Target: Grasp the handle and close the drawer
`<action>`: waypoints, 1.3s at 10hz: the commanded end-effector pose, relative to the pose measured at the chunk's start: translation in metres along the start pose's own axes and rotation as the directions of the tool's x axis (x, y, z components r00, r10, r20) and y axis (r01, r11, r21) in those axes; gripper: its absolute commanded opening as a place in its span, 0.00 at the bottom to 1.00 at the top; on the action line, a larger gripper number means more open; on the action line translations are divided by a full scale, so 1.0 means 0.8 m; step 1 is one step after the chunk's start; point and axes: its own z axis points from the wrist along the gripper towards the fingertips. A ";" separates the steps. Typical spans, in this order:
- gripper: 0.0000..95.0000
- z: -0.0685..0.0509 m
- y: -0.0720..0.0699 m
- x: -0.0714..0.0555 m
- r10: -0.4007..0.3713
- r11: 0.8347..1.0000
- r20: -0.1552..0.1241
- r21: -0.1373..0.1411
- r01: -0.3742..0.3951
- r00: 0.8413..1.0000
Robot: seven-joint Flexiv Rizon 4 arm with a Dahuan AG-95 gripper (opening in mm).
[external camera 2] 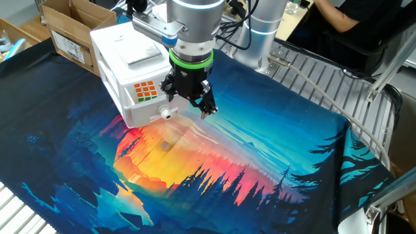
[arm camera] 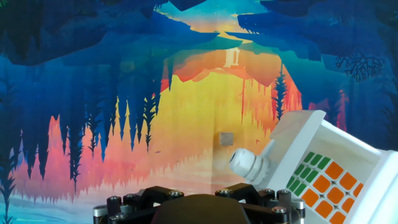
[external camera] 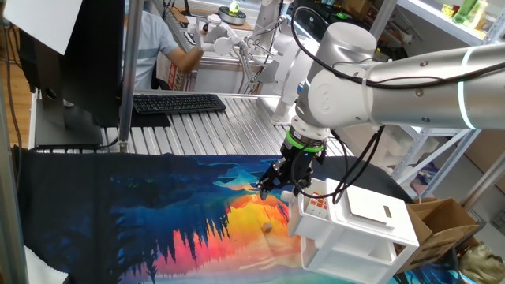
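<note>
Two end effector fingers apart, holding nothing, near handle.

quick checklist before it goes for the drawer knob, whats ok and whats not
1. Drawer open, needs closing: ok, it sticks out of the cabinet.
2. Handle in sight: ok, clear in the hand view.
3. Gripper around the handle: not ok, it hangs beside the handle, apart from it.
4. Jaws open wide enough: ok.
5. Path to the handle free: ok, only the printed cloth lies below.
6. Small square piece on the cloth: ok, away from the handle.
</note>
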 end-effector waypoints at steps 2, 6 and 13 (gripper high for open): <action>0.00 0.000 0.000 0.000 0.422 0.906 0.009 0.001 -0.422 0.906; 0.00 0.000 0.000 0.000 0.413 0.911 0.010 0.000 -0.413 0.911; 0.00 -0.005 0.009 0.002 0.437 0.900 0.011 0.005 -0.437 0.900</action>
